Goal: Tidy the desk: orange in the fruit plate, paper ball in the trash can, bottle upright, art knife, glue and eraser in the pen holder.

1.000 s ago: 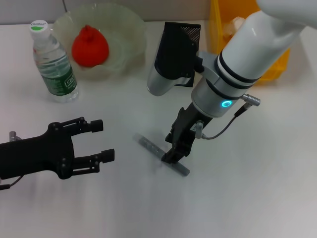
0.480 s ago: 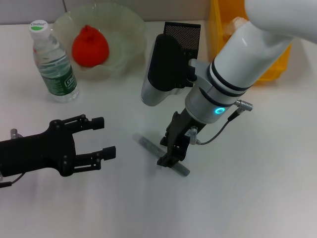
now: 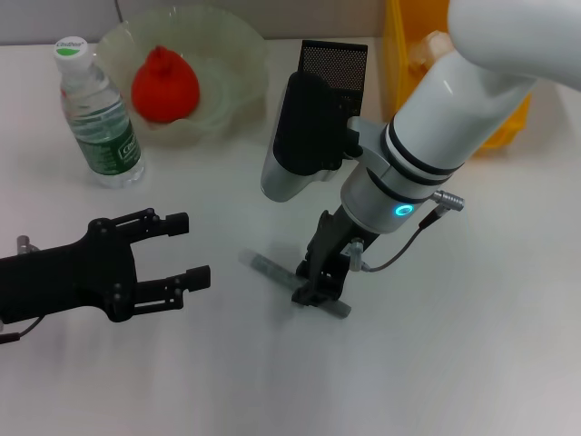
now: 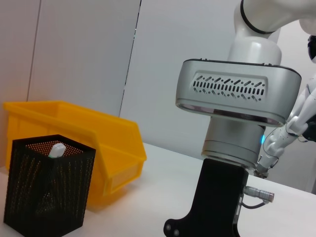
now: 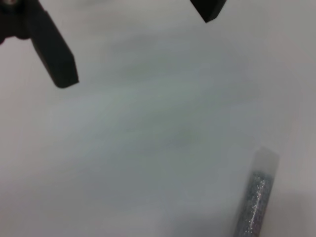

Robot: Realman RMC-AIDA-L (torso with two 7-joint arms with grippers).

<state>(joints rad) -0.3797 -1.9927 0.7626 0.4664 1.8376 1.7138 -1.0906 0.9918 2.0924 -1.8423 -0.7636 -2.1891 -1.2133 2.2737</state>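
Left gripper [image 3: 186, 250] hovers low over the near-left part of the white desk [image 3: 472, 363], jaws apart, holding nothing, fingertips facing the desk's middle. Right gripper [image 3: 320, 286] is down at the desk centre, directly over a grey glittery stick [image 3: 261, 265] lying flat and diagonal; this looks like the glue. In the head view its black fingers straddle the stick's right half. The right wrist view shows 2 dark fingertips [image 5: 57, 54] spread apart above bare desk, stick end [image 5: 256, 190] off to the side, so the jaws are apart, not clamped on it yet.

Farther back on the left, bottle [image 3: 95, 113] stands upright, cap on. Just beside it, the orange [image 3: 164, 86] sits inside the fruit plate [image 3: 241, 64]. Pen holder [image 3: 334, 64] stands at back centre, partly hidden behind the right arm's wrist; the left wrist view shows a white-tipped item [image 4: 56, 149] poking up inside it. Trash can [image 4: 74, 133] stands just right of it at back right, with the paper ball [image 3: 434, 44] inside. Eraser and art knife not seen.
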